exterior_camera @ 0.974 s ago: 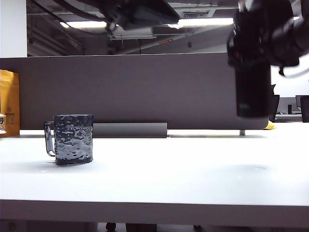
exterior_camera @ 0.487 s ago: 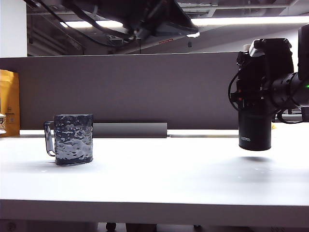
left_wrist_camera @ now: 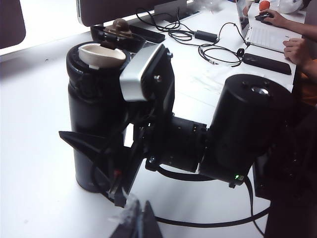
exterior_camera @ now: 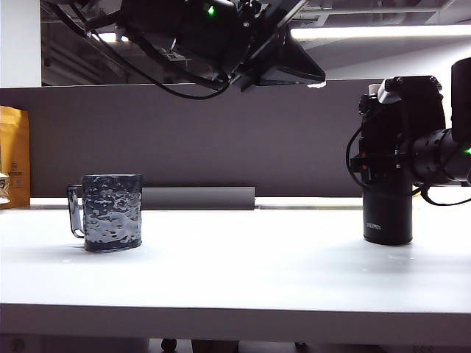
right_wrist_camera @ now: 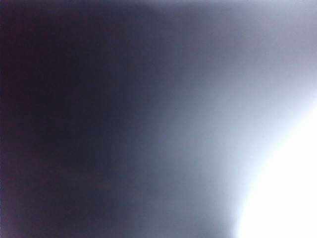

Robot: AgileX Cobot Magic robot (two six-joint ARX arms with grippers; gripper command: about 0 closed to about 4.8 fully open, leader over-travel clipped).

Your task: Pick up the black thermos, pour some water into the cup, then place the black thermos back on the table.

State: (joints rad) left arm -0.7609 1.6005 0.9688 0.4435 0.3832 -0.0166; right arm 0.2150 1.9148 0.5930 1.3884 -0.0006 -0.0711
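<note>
The black thermos (exterior_camera: 388,213), a second ago aloft, now stands on the bench (exterior_camera: 257,272) near its right edge, the right end effector (exterior_camera: 394,151) clamped round it. The left end effector (left_wrist_camera: 132,220) hovers above, closed on a small white scrap. Only letting go seems left; the cup (exterior_camera: 112,212) sits far left.

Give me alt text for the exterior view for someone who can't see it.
The right gripper clasps the upright black thermos, which stands on the white table at the right. A dark bumpy cup sits apart at the left, handle leftward, while the left gripper hangs overhead, shut on a small white scrap.
</note>
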